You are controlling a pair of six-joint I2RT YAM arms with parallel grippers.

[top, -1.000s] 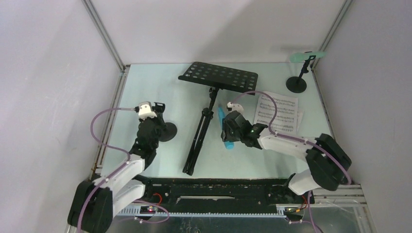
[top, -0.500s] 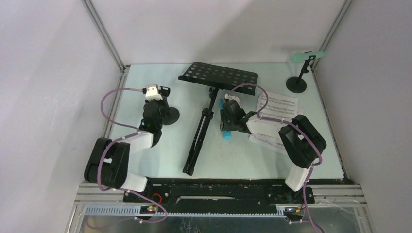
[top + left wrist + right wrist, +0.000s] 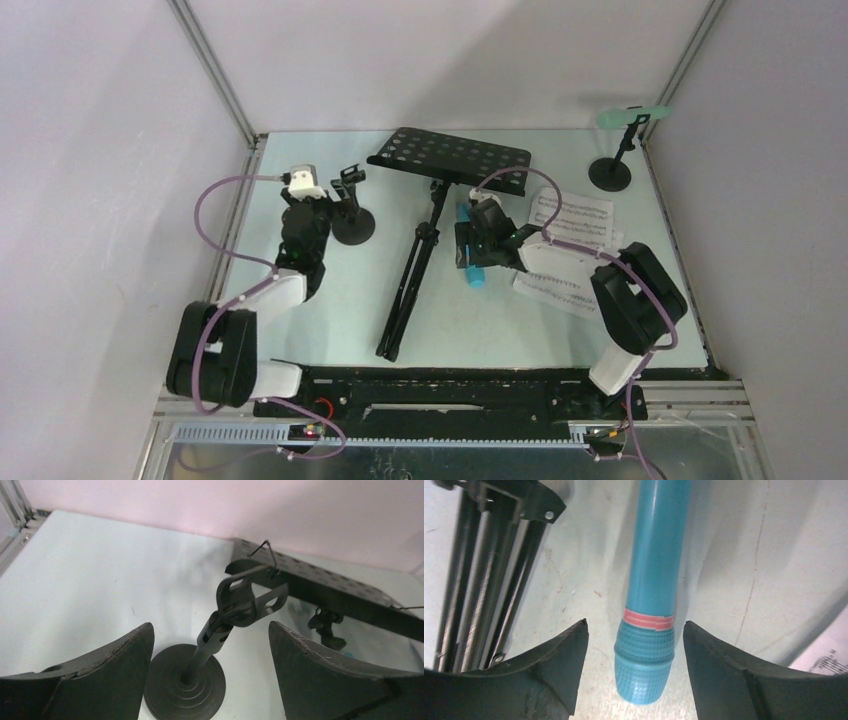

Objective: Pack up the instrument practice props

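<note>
The black music rack lies flat, its perforated desk at the back and its folded legs pointing to the front. A black mic holder stands upright and empty left of it. My left gripper is open, its fingers either side of the holder's stem without touching. The blue microphone lies on the table beside the rack's legs. My right gripper hangs open over it, fingers apart from its head. Sheet-music pages lie to the right. The mint-green microphone sits in a second holder.
Metal frame posts and white walls close in the table on the left, back and right. The rack's legs lie just left of my right gripper's left finger. The desk's edge is behind the left holder.
My left gripper carried the holder a little toward the back, then opened and let go of it. My right gripper opened wider over the blue microphone.
</note>
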